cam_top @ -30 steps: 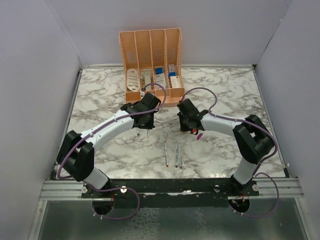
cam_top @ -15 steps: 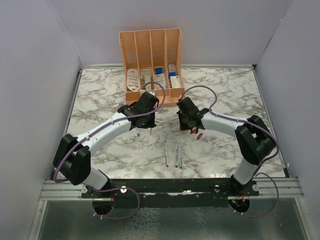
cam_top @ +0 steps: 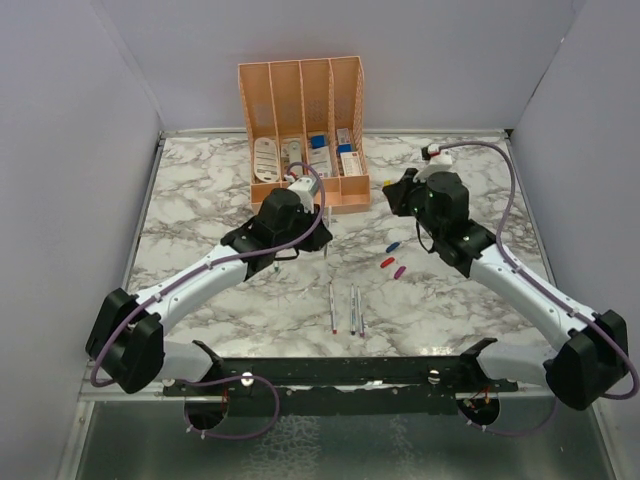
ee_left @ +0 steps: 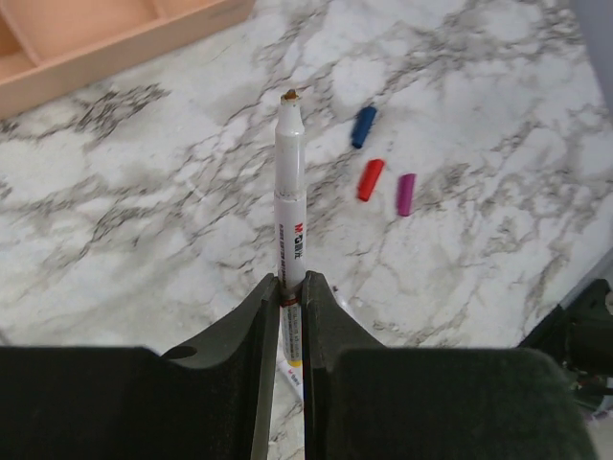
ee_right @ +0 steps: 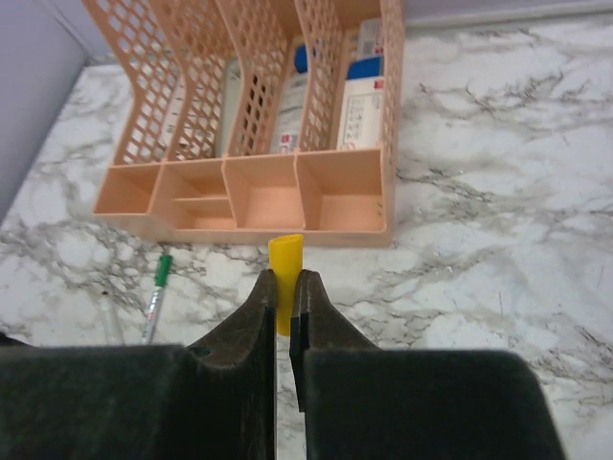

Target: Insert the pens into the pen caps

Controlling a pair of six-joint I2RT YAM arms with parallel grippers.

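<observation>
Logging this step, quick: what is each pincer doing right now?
Left pincer: shut on a pen.
Right pincer: shut on the yellow cap.

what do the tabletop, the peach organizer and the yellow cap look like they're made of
Tabletop: marble-look, grey veins on white, possibly printed laminate.
Peach organizer: matte plastic, moulded lattice walls.
Yellow cap: smooth plastic, likely, with even colour.

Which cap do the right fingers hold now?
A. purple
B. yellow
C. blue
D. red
B: the right wrist view shows the yellow cap pinched between the right fingers, while the blue cap, red cap and purple cap lie loose on the table.
</observation>
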